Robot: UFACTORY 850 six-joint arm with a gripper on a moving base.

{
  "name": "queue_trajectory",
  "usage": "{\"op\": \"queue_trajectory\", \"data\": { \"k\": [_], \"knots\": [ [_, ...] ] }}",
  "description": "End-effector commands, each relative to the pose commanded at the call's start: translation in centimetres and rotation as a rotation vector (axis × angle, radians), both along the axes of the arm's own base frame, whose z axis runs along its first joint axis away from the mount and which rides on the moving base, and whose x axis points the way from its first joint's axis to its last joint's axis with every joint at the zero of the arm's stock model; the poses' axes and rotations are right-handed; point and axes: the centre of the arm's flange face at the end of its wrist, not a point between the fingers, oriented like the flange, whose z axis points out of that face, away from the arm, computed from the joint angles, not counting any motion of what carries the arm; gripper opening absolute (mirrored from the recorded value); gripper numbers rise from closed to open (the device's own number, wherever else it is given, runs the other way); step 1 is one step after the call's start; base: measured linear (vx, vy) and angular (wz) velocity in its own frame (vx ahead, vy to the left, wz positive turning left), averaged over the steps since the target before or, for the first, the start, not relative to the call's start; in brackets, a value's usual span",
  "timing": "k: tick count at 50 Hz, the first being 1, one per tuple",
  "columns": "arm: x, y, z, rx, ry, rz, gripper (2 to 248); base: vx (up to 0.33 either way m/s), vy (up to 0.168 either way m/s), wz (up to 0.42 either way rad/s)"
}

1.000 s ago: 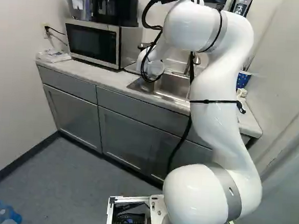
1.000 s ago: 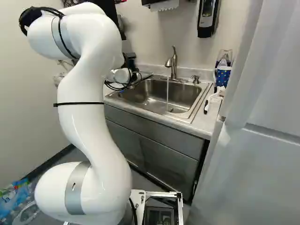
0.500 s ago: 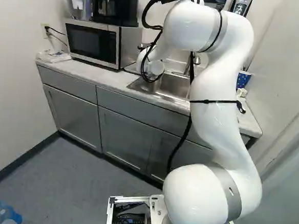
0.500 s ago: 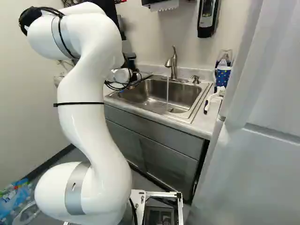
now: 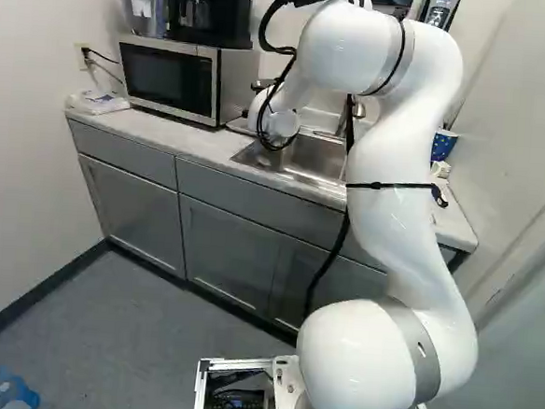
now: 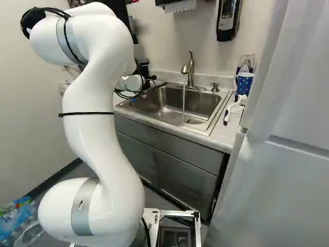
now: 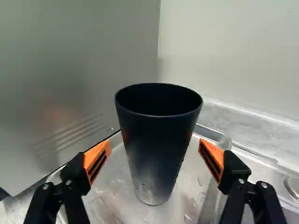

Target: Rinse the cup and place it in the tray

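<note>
Wrist view: I find the gripper [image 7: 155, 143] open, its two orange pads [image 7: 96, 161] well apart, one either side of one dark cup [image 7: 156, 135], with a gap at each. The cup stands upright, mouth up, in one metal tray [image 7: 117, 183], between and just ahead of the fingers. Water drops [image 7: 200, 180] lie in the tray around it. Beside the gripper rises one microwave [image 7: 70, 74], as I judge from its vented metal side. Left base view: I count one arm [image 5: 394, 204], its far end reaching over the counter [image 5: 188, 142] next to the microwave; the gripper itself is hidden here. Right base view: I record one sink [image 6: 200, 100] off to the side of the gripper away from the microwave, one faucet [image 6: 190, 69] above it, and one stream of water [image 6: 183, 100] running. One blue patterned cup [image 6: 244, 84] stands across the sink from the gripper. Assessment: placing appears complete, the one dark cup being in the one tray, ungripped. Rinsing is probably done, though I cannot verify it from these views. Outstanding, in my judgement: drawing the gripper clear without knocking the cup, and perhaps shutting off the water.
</note>
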Motion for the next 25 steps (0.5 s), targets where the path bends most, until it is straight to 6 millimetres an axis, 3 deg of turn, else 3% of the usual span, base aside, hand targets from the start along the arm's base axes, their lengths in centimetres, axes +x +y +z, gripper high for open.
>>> {"op": "queue_trajectory", "data": {
  "k": [25],
  "knots": [
    [-0.1,0.0,2.8,0.006,-0.044,0.0,247,0.0,0.0,0.0]
  ]
}}
